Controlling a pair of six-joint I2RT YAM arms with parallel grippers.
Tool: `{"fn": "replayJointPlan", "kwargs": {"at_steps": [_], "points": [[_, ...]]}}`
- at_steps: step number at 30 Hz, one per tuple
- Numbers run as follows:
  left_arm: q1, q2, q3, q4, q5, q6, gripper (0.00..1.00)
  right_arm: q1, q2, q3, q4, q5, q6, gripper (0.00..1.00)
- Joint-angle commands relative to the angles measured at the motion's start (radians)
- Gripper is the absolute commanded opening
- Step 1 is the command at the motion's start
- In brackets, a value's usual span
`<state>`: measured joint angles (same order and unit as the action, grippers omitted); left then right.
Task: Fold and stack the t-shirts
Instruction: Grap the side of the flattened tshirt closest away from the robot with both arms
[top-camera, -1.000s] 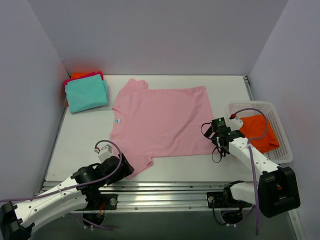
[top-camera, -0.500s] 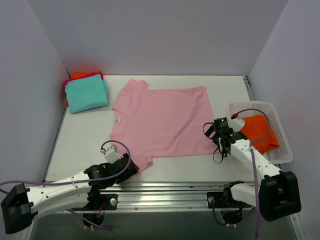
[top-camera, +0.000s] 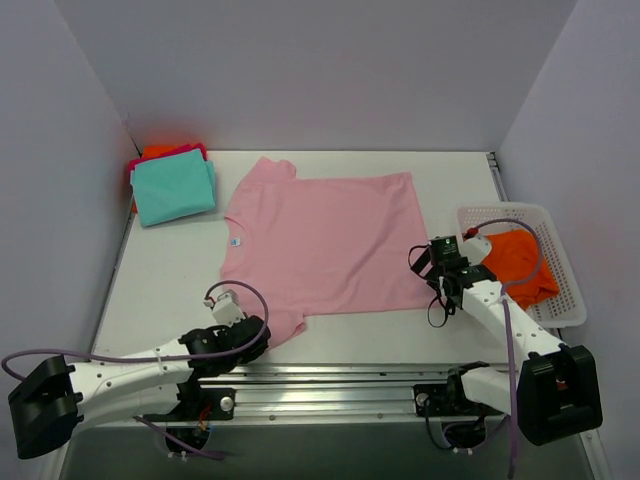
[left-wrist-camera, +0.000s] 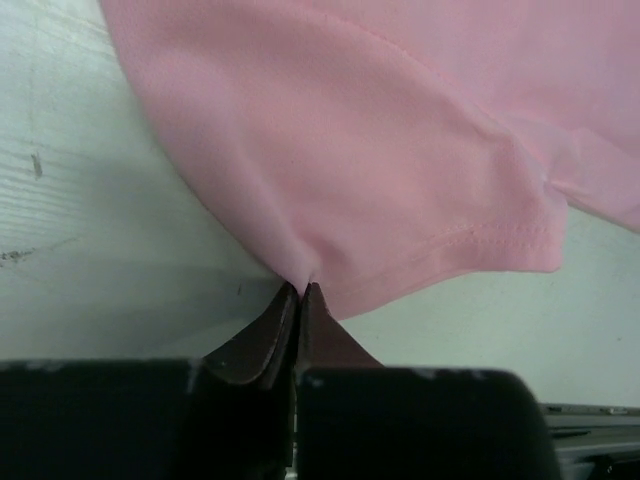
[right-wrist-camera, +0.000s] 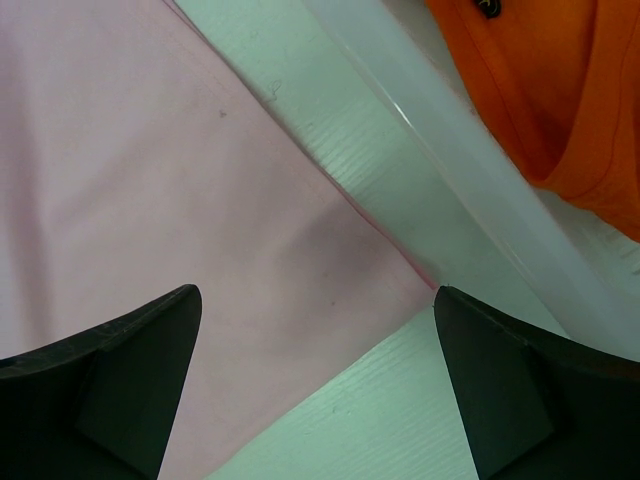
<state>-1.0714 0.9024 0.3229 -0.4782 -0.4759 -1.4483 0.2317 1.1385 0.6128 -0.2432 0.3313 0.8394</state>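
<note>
A pale pink t-shirt (top-camera: 325, 240) lies spread flat on the white table, with a small blue neck tag at its left edge. My left gripper (top-camera: 262, 334) is shut on the edge of the shirt's near sleeve (left-wrist-camera: 400, 200), the cloth pinched between the dark fingertips. My right gripper (top-camera: 432, 272) hovers open over the shirt's near right hem corner (right-wrist-camera: 390, 260), one finger on each side of it. A folded teal t-shirt (top-camera: 173, 188) tops a stack at the far left, with magenta and orange cloth under it. An orange t-shirt (top-camera: 515, 262) lies in the basket.
A white mesh basket (top-camera: 553, 240) stands at the table's right edge, close to my right arm; its rim (right-wrist-camera: 450, 150) runs past the right gripper. Grey walls close in the table on three sides. A metal rail runs along the near edge.
My left gripper has moved right to the near sleeve and closed on its edge. The right gripper has shifted slightly toward the hem corner and stayed open.
</note>
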Motion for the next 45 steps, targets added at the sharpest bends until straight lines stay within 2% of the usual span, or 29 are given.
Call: {"fn": "replayJointPlan", "kwargs": {"at_steps": [1,3,4,8,14,20,26,32,34,36,45], "points": [[0.033,0.032,0.031,0.0,-0.099,0.06,0.02,-0.02,-0.017,-0.015,0.001,-0.015,-0.003,0.98],[0.092,0.038,0.056,0.022,-0.102,0.15,0.02,-0.035,-0.006,-0.025,0.007,-0.034,0.003,0.98],[0.173,0.036,0.056,0.073,-0.069,0.19,0.02,-0.048,-0.002,-0.025,-0.004,-0.037,0.009,0.98],[0.359,0.049,0.041,0.211,0.023,0.345,0.02,-0.058,-0.02,-0.053,-0.018,-0.046,0.056,0.96],[0.471,0.187,0.059,0.361,0.106,0.434,0.02,-0.054,-0.014,-0.105,-0.041,-0.103,0.128,0.89],[0.478,0.268,0.051,0.46,0.129,0.436,0.02,-0.045,-0.075,-0.117,-0.106,-0.086,0.164,0.87],[0.482,0.26,0.051,0.455,0.123,0.445,0.02,-0.037,-0.082,-0.131,-0.123,-0.08,0.184,0.77],[0.481,0.228,0.045,0.435,0.111,0.443,0.02,-0.003,-0.118,-0.163,-0.123,-0.072,0.227,0.62],[0.482,0.219,0.047,0.421,0.112,0.444,0.02,0.004,-0.121,-0.165,-0.123,-0.071,0.233,0.51],[0.481,0.204,0.047,0.408,0.112,0.444,0.02,0.011,-0.114,-0.16,-0.125,-0.058,0.23,0.45],[0.482,0.109,0.036,0.343,0.1,0.44,0.02,0.02,-0.02,-0.122,-0.122,-0.029,0.218,0.47]]}}
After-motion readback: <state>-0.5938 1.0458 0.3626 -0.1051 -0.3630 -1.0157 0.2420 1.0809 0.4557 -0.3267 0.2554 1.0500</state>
